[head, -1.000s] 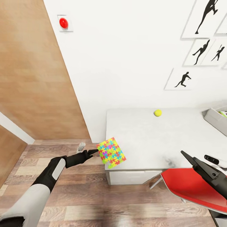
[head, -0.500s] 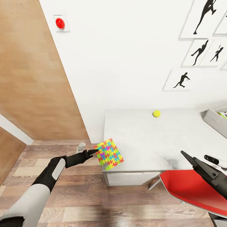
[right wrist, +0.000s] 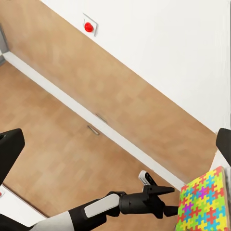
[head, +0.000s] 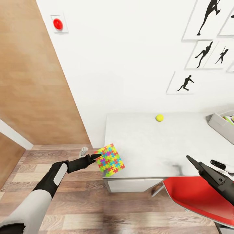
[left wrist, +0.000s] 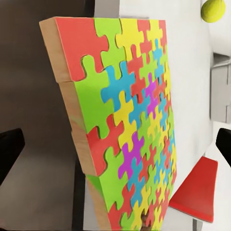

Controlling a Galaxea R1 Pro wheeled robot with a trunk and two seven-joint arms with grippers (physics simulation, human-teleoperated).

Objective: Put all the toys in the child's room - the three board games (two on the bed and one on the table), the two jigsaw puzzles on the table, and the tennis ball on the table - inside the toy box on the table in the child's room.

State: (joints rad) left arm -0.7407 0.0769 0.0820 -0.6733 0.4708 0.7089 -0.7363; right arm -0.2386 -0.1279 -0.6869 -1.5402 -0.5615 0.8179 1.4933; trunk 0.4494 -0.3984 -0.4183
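Note:
One jigsaw puzzle (head: 110, 160) sits tilted on the front left corner of the table (head: 156, 143), overhanging the edge. My left gripper (head: 91, 154) is open just left of it, one dark fingertip at the puzzle's edge. In the left wrist view the jigsaw puzzle (left wrist: 130, 125) stands between the wide-apart fingers. The tennis ball (head: 159, 117) lies near the wall at the table's back. The toy box (head: 221, 125) stands at the table's right, partly cut off, with something colourful inside. My right gripper (head: 204, 164) hangs open over the table's front right. The board games and the bed are out of view.
A red chair (head: 191, 195) is tucked under the table's front right, below my right arm. A wooden wall panel (head: 35, 91) and wood floor (head: 97, 208) lie to the left. Framed silhouette pictures (head: 185, 83) hang above the table. A red button (head: 58, 23) is on the wall.
The whole picture has slid slightly left, so the camera moved. The jigsaw puzzle and table corner now sit closer to my left fingertips. The right arm looks the same.

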